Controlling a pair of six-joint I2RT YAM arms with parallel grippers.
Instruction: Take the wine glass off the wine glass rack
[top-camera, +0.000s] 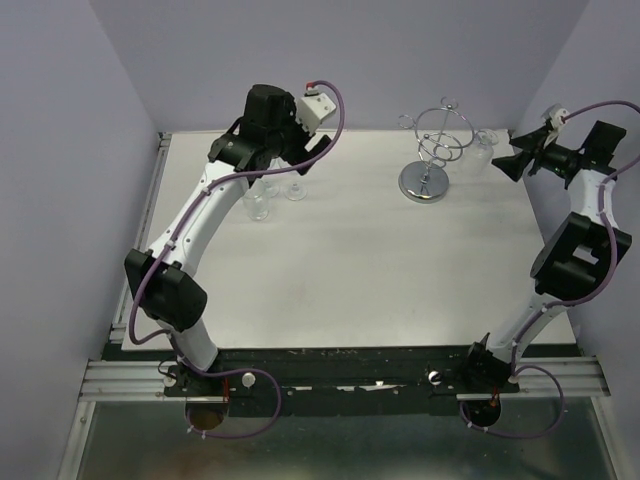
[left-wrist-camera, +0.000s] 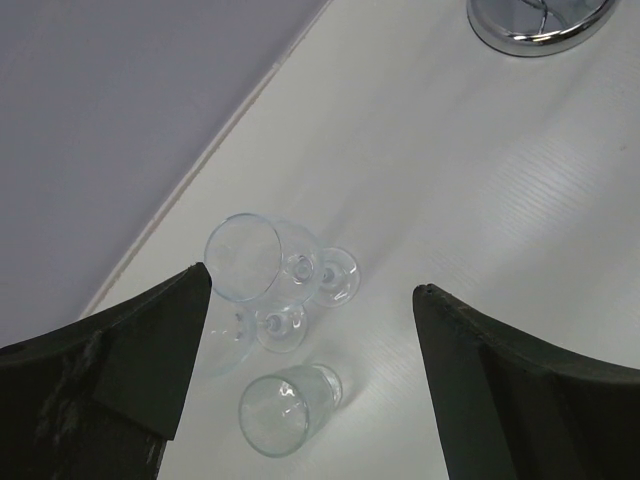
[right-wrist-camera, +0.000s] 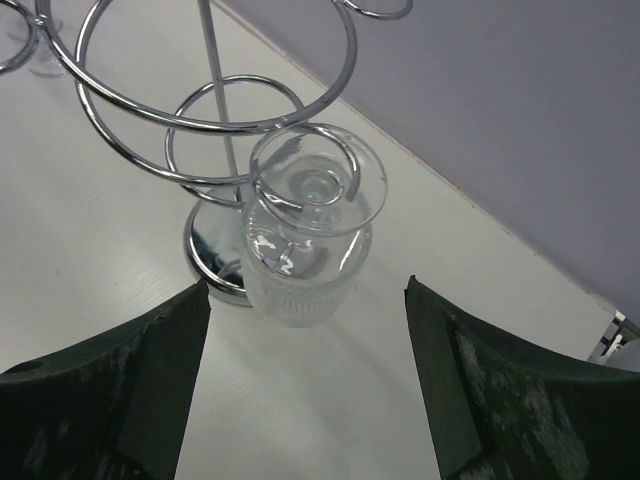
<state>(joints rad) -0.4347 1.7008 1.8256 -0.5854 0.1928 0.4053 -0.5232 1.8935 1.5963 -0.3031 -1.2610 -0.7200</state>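
The wine glass rack (top-camera: 430, 150) is a chrome wire stand at the back of the table, right of centre, and its looping rings (right-wrist-camera: 215, 95) and post fill the right wrist view. A clear wine glass (right-wrist-camera: 305, 255) hangs upside down from one ring, foot up; in the top view it (top-camera: 483, 148) hangs on the rack's right side. My right gripper (right-wrist-camera: 307, 300) is open, close to the glass and level with it, without touching it; from above it (top-camera: 508, 152) sits just right of the rack. My left gripper (left-wrist-camera: 310, 285) is open and empty above the table.
Three clear glasses (left-wrist-camera: 285, 300) rest on the table below my left gripper, at the back left (top-camera: 262, 202). The rack's round disc base (left-wrist-camera: 540, 25) stands on the white tabletop (top-camera: 350, 260). Lilac walls close in the back and both sides.
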